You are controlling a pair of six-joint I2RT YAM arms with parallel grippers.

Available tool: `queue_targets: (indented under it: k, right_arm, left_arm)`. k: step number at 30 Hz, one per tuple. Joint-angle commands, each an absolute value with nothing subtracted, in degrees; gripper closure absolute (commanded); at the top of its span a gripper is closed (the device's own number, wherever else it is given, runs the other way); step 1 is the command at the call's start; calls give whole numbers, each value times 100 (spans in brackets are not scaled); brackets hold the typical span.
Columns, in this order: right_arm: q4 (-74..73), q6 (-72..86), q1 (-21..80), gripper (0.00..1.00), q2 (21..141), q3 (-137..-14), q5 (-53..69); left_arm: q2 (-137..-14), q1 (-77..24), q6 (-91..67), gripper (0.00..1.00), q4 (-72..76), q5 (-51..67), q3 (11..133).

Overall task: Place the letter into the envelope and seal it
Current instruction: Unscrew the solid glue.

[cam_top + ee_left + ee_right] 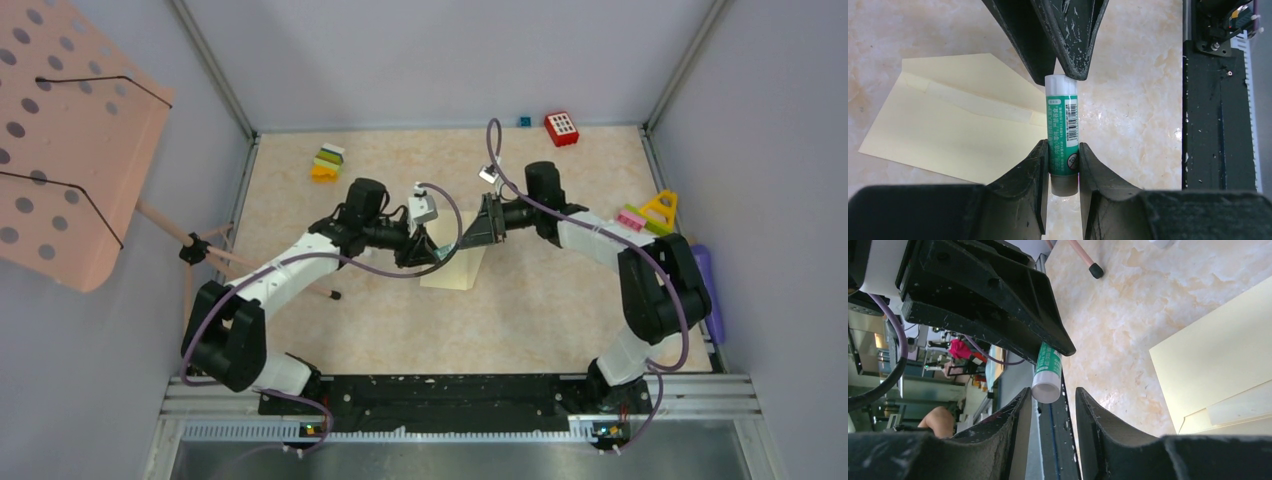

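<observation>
The pale yellow envelope [455,272] lies flat mid-table with its triangular flap open; it also shows in the left wrist view [948,130] and the right wrist view [1218,365]. No separate letter is in view. My left gripper [438,255] [1063,147] is shut on the lower end of a green glue stick [1063,130] and holds it above the envelope's edge. My right gripper [470,240] [1053,392] is open. Its jaws stand on either side of the stick's white cap [1046,390], which sits against one finger.
Toy blocks stand at the back: a red one [562,128], a yellow-green one [327,162], and a yellow-pink one [650,213] at the right. A purple object [705,290] lies by the right wall. A pink perforated board [70,140] on a stand leans at the left.
</observation>
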State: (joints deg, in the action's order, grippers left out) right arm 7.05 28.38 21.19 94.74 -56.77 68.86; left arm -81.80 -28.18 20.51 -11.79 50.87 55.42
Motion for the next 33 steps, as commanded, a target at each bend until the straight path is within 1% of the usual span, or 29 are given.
queue_targets:
  k: [1,2,9,18,20,23,26,33]
  right_arm:
    - [683,2807,2114,66,9510,-5950,6972]
    - [638,2783,2114,68,9508,-5958,6952]
    - [416,2591,2190,73,9543,-6013,6859]
    - [17,2239,2329,74,9594,-6150,6775]
    - [18,2188,2329,78,9596,-6155,6775]
    - [-146,2055,2338,90,9572,-6175,6779]
    - [-311,1665,2345,95,9473,-6185,6756]
    - [-622,263,2586,96,8931,-5949,6508]
  left_arm:
    - [-8062,-2953,2430,100,-1311,4929,5666]
    - [-8074,-2961,2427,100,-1318,4896,5675]
    - [-8127,-2988,2393,100,-1310,4791,5713]
    - [-8148,-3005,2355,100,-1266,4720,5710]
    - [-8147,-3005,2347,100,-1257,4726,5704]
    - [-8155,-3002,2330,100,-1257,4785,5704]
    - [-8199,-2991,2321,100,-1339,5088,5741]
    - [-8630,-2972,2343,100,-2161,6720,6155]
